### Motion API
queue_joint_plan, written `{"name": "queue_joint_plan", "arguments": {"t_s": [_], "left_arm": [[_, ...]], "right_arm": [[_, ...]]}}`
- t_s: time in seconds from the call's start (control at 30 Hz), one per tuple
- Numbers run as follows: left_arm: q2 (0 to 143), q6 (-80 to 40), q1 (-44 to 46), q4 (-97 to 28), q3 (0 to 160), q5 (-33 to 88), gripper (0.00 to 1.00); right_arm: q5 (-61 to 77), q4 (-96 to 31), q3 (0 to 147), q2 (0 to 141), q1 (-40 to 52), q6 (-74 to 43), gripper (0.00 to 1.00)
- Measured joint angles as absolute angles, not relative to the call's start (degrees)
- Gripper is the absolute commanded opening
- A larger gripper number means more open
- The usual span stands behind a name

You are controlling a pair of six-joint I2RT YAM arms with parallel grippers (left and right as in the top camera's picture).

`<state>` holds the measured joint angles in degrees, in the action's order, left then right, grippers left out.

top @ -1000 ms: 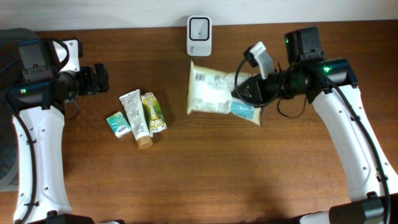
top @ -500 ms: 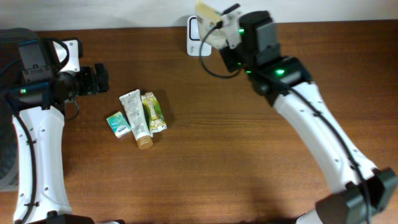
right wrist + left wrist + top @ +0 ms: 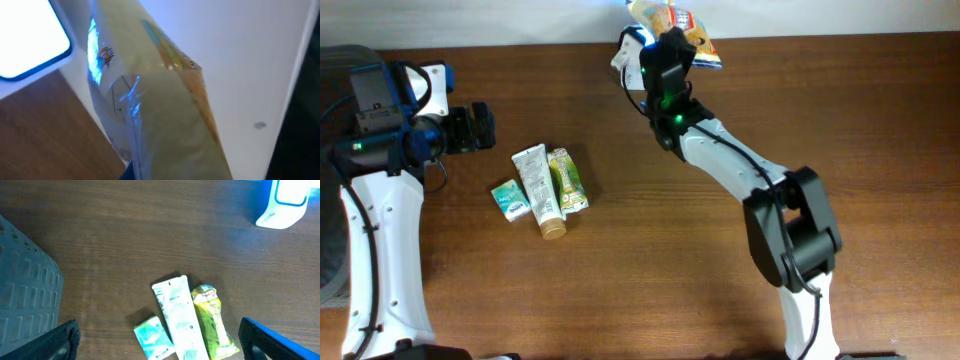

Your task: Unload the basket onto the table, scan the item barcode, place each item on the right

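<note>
Snack bag [image 3: 672,18] was up off the surface [image 3: 620,280] in the overhead view, clenched in the right claw [image 3: 663,40] at the far edge. The white scanner [image 3: 623,52] showed just left of that claw, mostly covered by the wrist. The bag's long axis ran from the scanner out to the right. The left claw [image 3: 483,128] hung spread wide and empty, well apart from both, so the right arm was the nearer one.

Left wrist view: the scanner stood upright at top right, with a blue glow on the wood beside it. A tube [image 3: 175,315], a green pouch [image 3: 212,327] and a teal packet [image 3: 152,337] lay side by side below the camera, not gripped. The bag was not visible here.

Right wrist view: the bag filled the frame. The scanner's lit window was to its upper left, and blue light streaked the film. No barcode was visible on that face. Judgement: the next move turns on bringing the pale barcode side toward the window.
</note>
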<state>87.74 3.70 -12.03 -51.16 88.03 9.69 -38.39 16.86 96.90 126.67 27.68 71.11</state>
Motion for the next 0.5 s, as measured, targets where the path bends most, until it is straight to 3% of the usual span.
{"name": "queue_joint_plan", "arguments": {"t_s": [0.2, 0.5], "left_arm": [[87.7, 3.7, -12.0, -51.2, 88.0, 9.7, 0.99], [87.7, 3.7, -12.0, -51.2, 88.0, 9.7, 0.99]], "right_arm": [[-38.8, 27.0, 96.9, 130.3, 27.7, 85.3, 0.04], [-35.5, 30.1, 96.9, 131.5, 27.7, 100.3, 0.04]]}}
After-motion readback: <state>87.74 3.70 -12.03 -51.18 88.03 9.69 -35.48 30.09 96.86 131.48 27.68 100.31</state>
